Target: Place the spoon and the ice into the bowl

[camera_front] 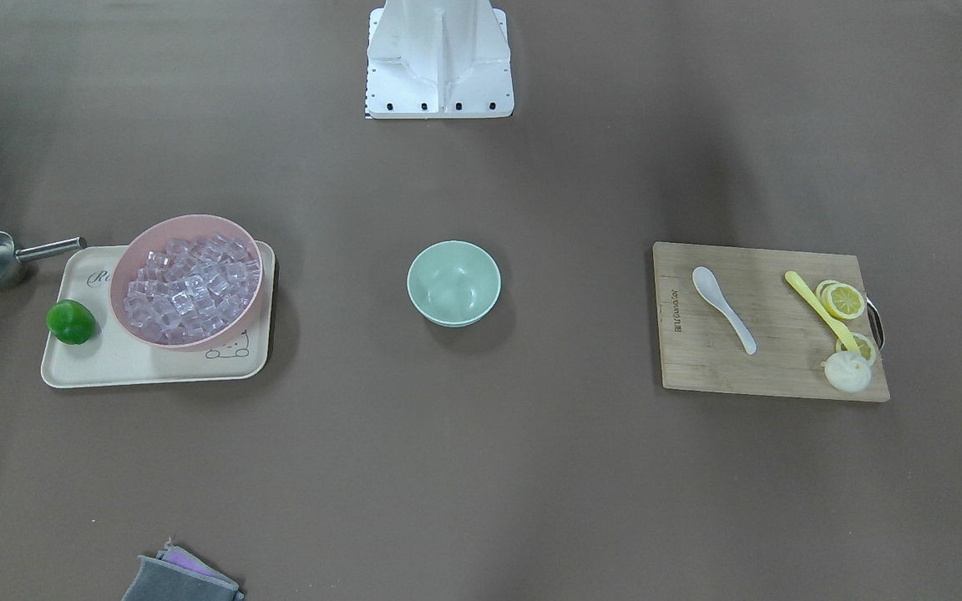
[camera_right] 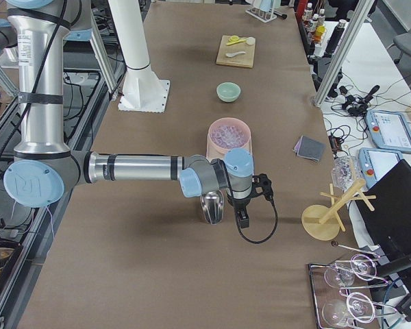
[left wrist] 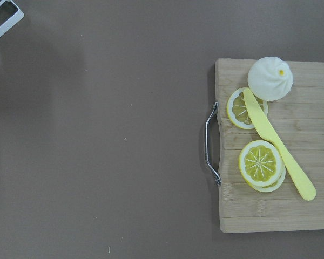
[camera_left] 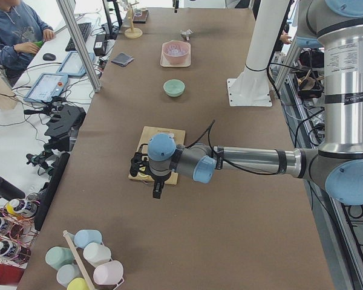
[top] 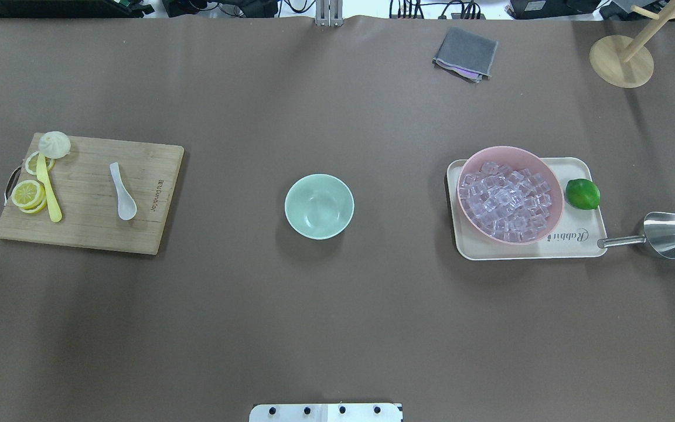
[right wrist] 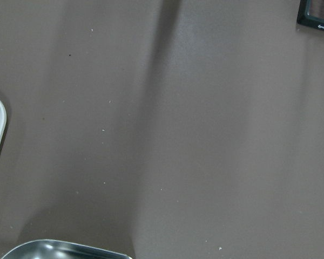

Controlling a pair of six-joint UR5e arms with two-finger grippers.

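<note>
Nearest, the robot base (top: 326, 412) is showing at the near edge of the table (top: 337, 328). Beyond it, the bowl (top: 319, 206) is sitting upright at mid-table. Off to the left, the spoon (top: 122, 199) is lying flat on a cutting board (top: 91, 228), well apart from the bowl. A yellow utensil (top: 50, 196) is lying across lemon slices (top: 27, 193) beside a bun (top: 54, 144). The left gripper (camera_left: 156, 194) is hovering over that board's outer end, and whether its fingers are parted or closed I cannot tell.

Off to the right, the ice (top: 507, 202) is lying heaped in a pink bowl (top: 510, 149) on a tray (top: 572, 246), with a lime (top: 582, 194) next to it. A steel scoop (top: 668, 234) is lying just beside the tray, and the right gripper (camera_right: 244, 223) is hovering by it, finger state likewise impossible to tell. Farthest, a grey cloth (top: 465, 54) and a wooden stand (top: 621, 61) are sitting near the far edge.
</note>
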